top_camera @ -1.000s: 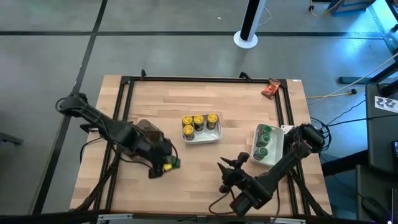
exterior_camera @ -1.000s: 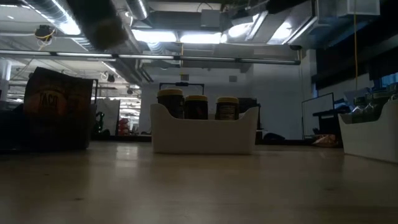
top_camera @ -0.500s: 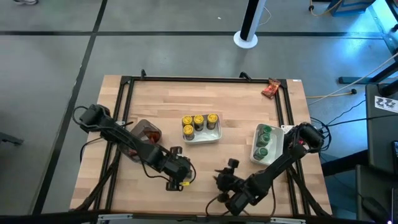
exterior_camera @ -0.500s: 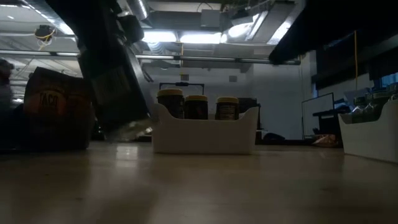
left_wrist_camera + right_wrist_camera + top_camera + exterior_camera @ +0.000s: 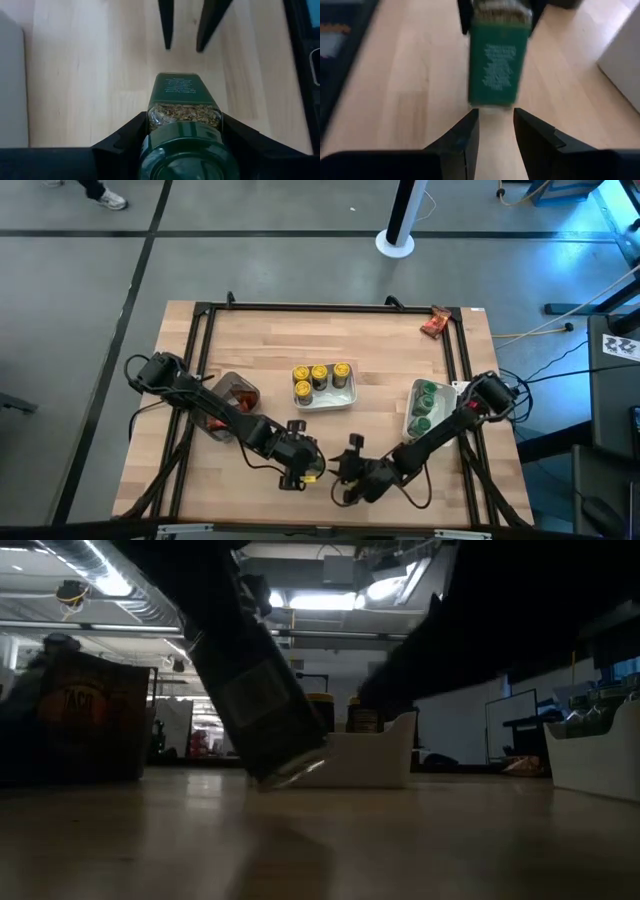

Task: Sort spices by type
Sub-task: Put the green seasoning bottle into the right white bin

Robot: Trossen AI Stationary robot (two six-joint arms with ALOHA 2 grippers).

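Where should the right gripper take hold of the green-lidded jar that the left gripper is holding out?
Probably the jar's free base end, approached head-on. The left gripper clamps it just below the lid, and the base points at the right gripper's open fingers.

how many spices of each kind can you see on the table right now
small jars with yellow lids: 4, in the middle white rectangular tray
small jars with green lids: 4, counting 3 in the right white tray plus the green-lidded jar in the left hand
flat red-orange packets: 1 countable; the clear grey plastic bin's contents are unclear
total: 9
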